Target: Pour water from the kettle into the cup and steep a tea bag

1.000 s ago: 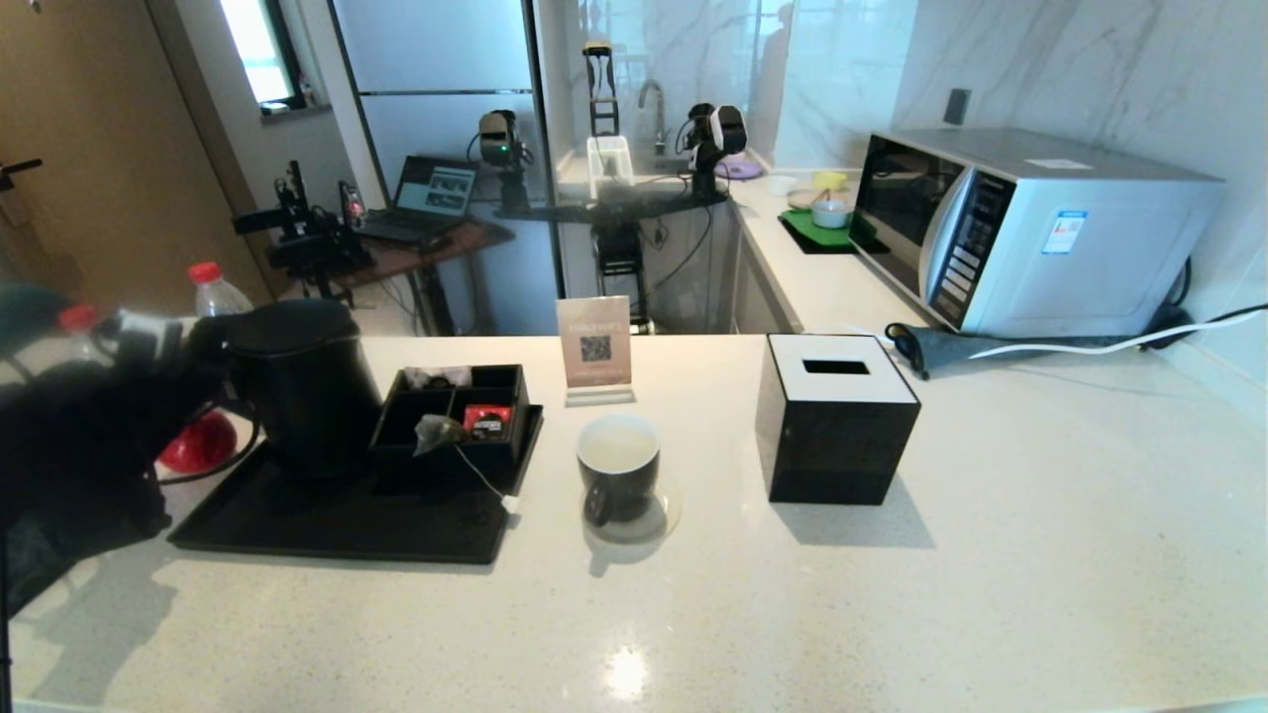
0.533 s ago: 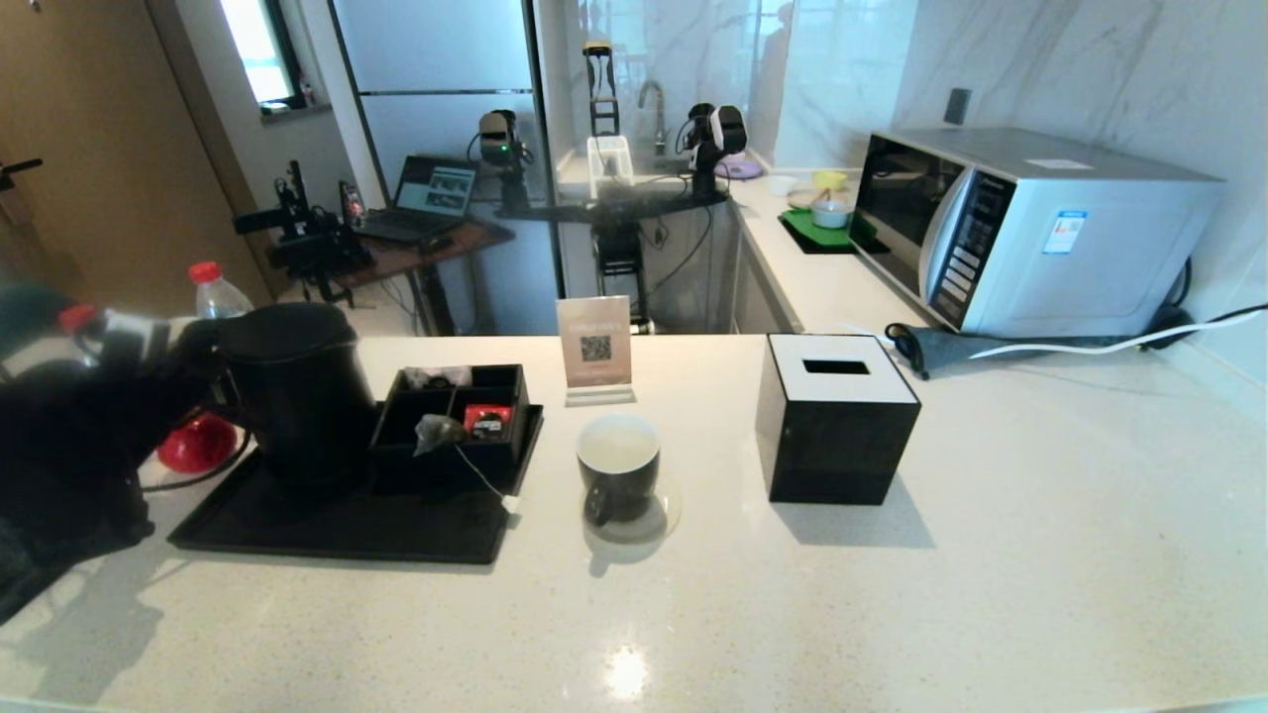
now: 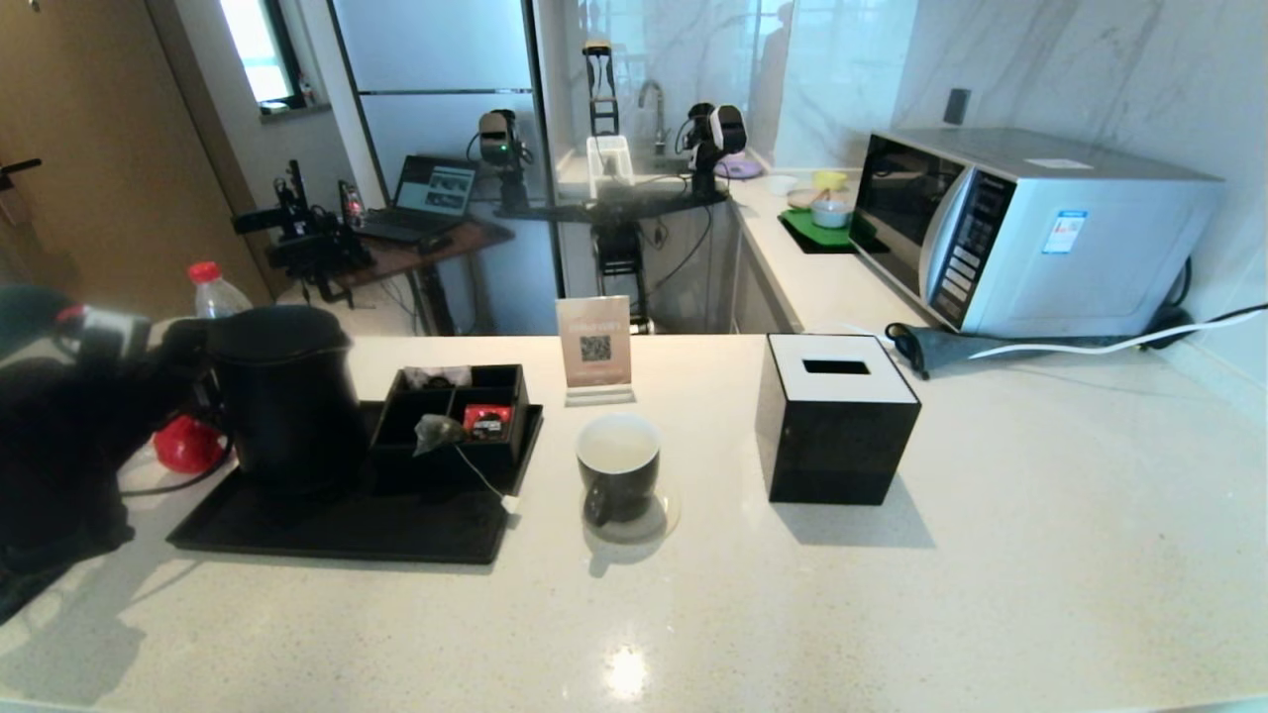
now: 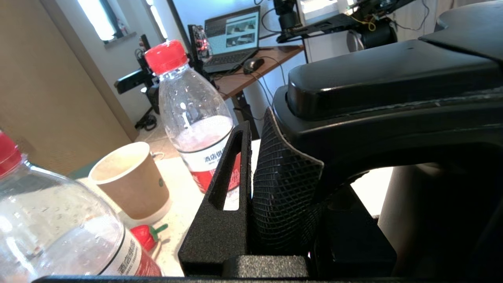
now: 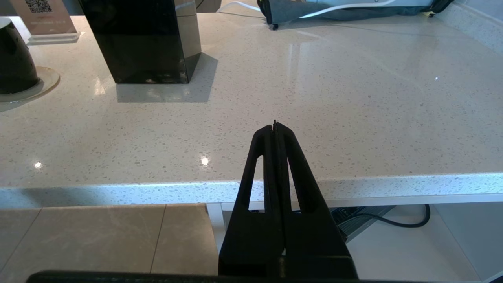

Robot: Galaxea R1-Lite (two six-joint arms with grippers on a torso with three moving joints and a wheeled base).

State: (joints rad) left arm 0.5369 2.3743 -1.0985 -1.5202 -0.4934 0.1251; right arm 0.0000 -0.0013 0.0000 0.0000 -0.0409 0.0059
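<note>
At the far left of the head view the left arm reaches in level, its left gripper (image 3: 188, 352) at the handle side of the kettle (image 3: 285, 396). The left wrist view shows its fingers (image 4: 224, 188) clamped on the kettle's looped handle (image 4: 373, 114), the meshed pad pressed against the handle's outer curve. The jaws stand only partly apart, as wide as the handle between them.

The kettle is held upright, long axis vertical, just above the left part of the black tray (image 3: 337, 525) in the left middle of the frame. Its handle points toward the frame's left edge; the spout side faces right, toward the organiser. Behind and left of it are a clear bottle (image 3: 213, 292) with a red cap and a small red object (image 3: 183, 446) on the counter (image 3: 892, 594).

Right of the kettle, on the tray, sits a black compartment organiser (image 3: 461, 416). The tea bag (image 3: 436, 433) leans at its front edge, its white string running down and right to the tag (image 3: 510, 503) at the tray's right edge.

Just right of the tray, near the centre, the cup (image 3: 618, 475) stands upright on a clear coaster, handle toward the lower edge, empty and white inside. Behind it is a QR sign (image 3: 594, 347); further right, a black tissue box (image 3: 837, 421) and, upper right, a microwave (image 3: 1030, 228).

The right gripper (image 5: 274, 126) shows only in its wrist view, fingers pressed together on nothing, out beyond the counter's near edge.
</note>
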